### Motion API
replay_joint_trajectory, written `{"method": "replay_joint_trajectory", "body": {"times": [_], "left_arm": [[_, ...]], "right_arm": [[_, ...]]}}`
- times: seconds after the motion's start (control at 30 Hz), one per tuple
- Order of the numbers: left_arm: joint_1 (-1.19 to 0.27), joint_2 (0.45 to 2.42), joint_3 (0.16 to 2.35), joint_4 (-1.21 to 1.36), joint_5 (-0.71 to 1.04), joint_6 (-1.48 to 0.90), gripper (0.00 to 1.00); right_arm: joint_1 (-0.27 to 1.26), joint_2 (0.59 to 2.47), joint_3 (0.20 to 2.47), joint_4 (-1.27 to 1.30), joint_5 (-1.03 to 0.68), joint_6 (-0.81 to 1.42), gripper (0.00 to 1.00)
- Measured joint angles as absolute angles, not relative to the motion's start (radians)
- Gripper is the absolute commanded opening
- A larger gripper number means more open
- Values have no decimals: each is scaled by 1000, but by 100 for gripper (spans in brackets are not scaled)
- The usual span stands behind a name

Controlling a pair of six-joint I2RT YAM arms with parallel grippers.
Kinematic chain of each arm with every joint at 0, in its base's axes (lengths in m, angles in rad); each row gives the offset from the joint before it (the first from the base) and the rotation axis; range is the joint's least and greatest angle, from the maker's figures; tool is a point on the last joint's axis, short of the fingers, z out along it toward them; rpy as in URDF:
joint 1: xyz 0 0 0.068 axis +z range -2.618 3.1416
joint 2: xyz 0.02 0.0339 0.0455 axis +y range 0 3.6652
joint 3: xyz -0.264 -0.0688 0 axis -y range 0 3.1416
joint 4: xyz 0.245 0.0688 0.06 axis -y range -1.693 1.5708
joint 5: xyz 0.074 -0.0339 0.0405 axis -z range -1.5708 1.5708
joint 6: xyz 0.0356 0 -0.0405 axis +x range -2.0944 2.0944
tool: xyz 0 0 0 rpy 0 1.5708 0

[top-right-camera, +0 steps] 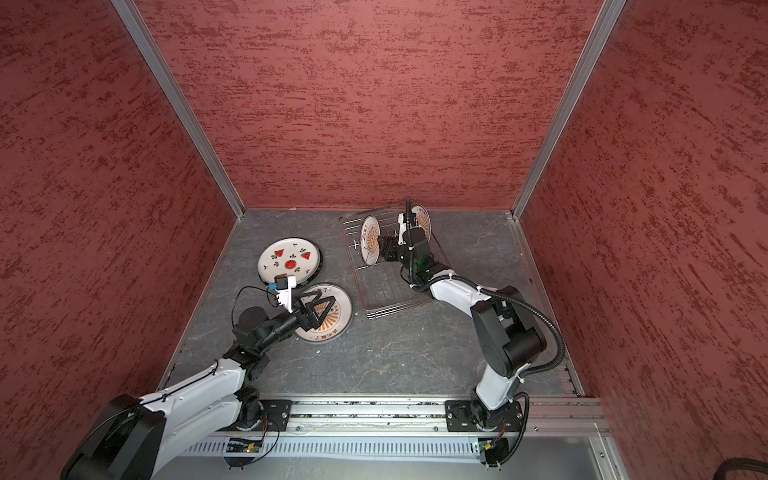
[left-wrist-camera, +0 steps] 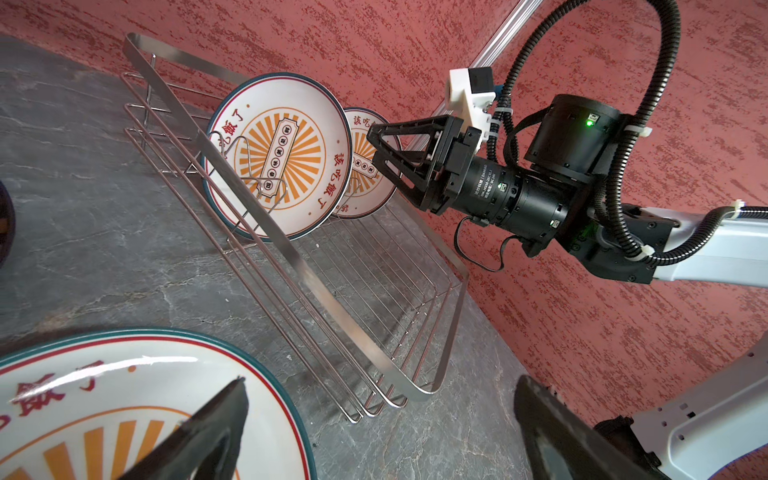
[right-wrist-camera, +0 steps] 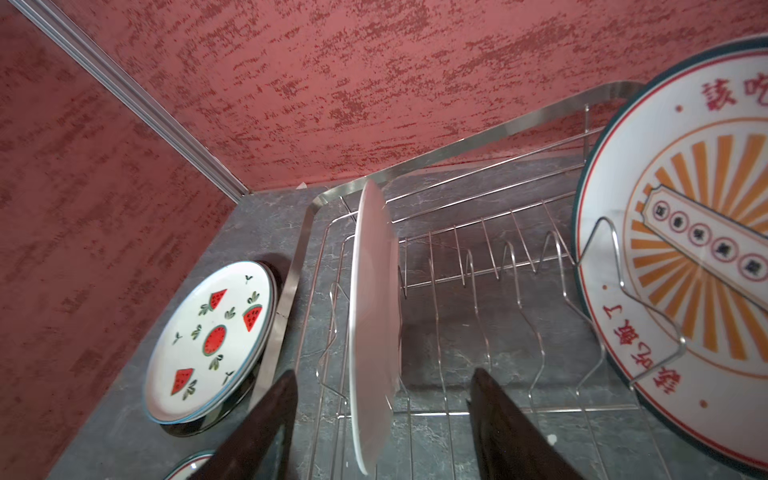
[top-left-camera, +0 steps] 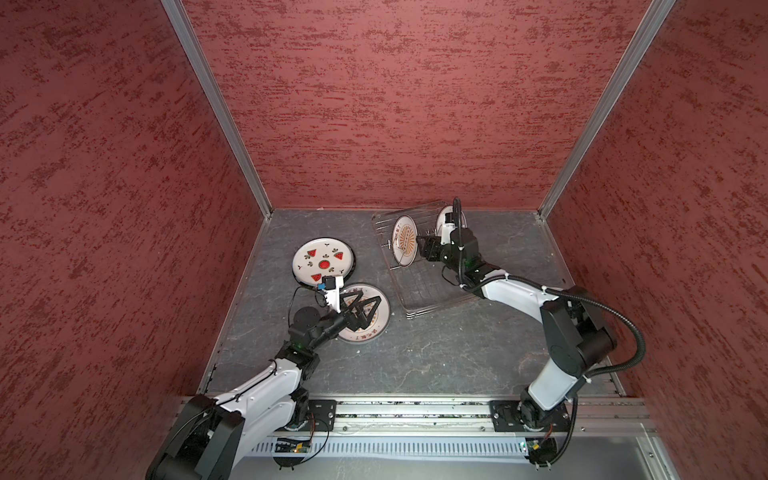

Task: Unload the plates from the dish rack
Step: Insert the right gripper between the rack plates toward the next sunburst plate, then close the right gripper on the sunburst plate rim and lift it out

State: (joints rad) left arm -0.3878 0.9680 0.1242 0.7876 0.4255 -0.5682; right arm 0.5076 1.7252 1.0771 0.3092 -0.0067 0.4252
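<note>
R claw [right-wrist-camera: 384, 370] just short of plate [right-wrist-camera: 373, 291] in rack [right-wrist-camera: 301, 246]

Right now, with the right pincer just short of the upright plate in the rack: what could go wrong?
1. The upright plate looks off-centre ahead of the fingers of the right pincer. Closing could shove it against the dish rack prongs before gripping.
2. The second sunburst plate stands close by that wrist, so lifting might knock it.
3. The left pincer hovers open over the table plate, possibly blocking the drop spot.
</note>
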Motion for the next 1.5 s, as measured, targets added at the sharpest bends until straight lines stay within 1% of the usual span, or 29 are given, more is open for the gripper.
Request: {"method": "replay_joint_trajectory", "body": {"times": [0.13, 0.33, 0.4, 0.63, 0.77, 0.87, 0.97, 1.1, 1.5], "left_arm": [[-388, 973, 124, 786, 424, -569, 99], [-387, 970, 124, 786, 420, -569, 99], [-387, 961, 123, 786, 416, -571, 100], [-387, 912, 112, 778, 392, -572, 99], [-387, 893, 111, 774, 379, -572, 99], [-387, 887, 111, 769, 372, -575, 99], [-387, 888, 111, 763, 364, -579, 99], [-387, 888, 110, 761, 361, -579, 99], [-387, 860, 105, 746, 355, -591, 100]], "right_arm": [[533, 1767, 1129, 286, 39, 408, 50], [575, 1834, 1205, 237, 124, 382, 40], [587, 1853, 1228, 226, 155, 377, 39], [608, 1879, 1250, 205, 230, 377, 30], [614, 1921, 1298, 190, 262, 377, 29], [622, 1947, 1322, 174, 298, 377, 24], [632, 1968, 1347, 153, 342, 377, 23], [640, 1989, 1377, 128, 393, 377, 16], [678, 2001, 1411, 107, 529, 339, 10]]}}
